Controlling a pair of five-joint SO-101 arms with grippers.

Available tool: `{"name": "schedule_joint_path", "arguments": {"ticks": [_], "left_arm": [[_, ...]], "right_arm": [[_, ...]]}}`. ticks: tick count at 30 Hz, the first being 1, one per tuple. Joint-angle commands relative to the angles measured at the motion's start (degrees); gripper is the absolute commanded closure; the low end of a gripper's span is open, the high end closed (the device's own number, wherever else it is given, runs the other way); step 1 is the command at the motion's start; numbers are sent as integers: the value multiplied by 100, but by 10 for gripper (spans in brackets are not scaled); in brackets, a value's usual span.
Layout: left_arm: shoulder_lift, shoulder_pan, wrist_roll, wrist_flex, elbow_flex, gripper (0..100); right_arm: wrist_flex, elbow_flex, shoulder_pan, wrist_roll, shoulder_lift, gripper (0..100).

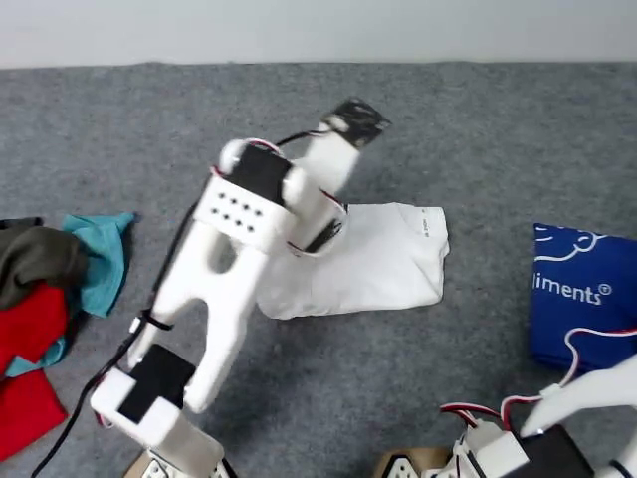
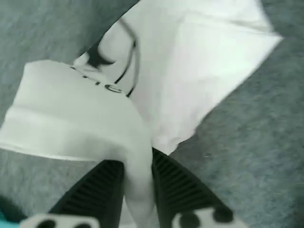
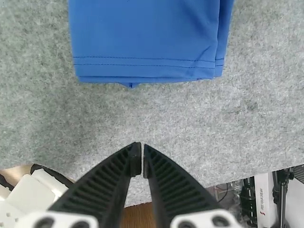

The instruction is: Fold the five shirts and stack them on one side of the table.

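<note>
Left gripper: clamped on a fold of the white shirt. In the wrist view we see white cloth pinched between the two ribbed black fingers.
White shirt, place: near the middle of the grey surface, partly folded, with a black print on its upper layer. The left arm reaches over the end of it that faces the left edge.
White shirt vs left gripper: touching. The gripped fold rises into the jaws and the rest spreads out on the surface beyond the fingertips.
Right gripper: fingers together, tips meeting, nothing between them. It hangs over bare surface near the front right corner.
Blue shirt: folded flat at the right edge. Its hem lies just beyond the right gripper's tips, and we see a clear gap between them.
Left edge pile: red shirt, teal shirt and dark shirt, unfolded and overlapping, well apart from both grippers.
</note>
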Motion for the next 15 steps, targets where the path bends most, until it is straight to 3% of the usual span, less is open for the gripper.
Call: {"name": "schedule_joint_path", "arguments": {"ticks": [1,15], "left_arm": [[-26,413,35,-44,-338,986],[2321,932,44,-158,-2615,986]], "right_arm": [[224,-246,48,9,-277,980],[224,-246,48,18,-268,980]]}}
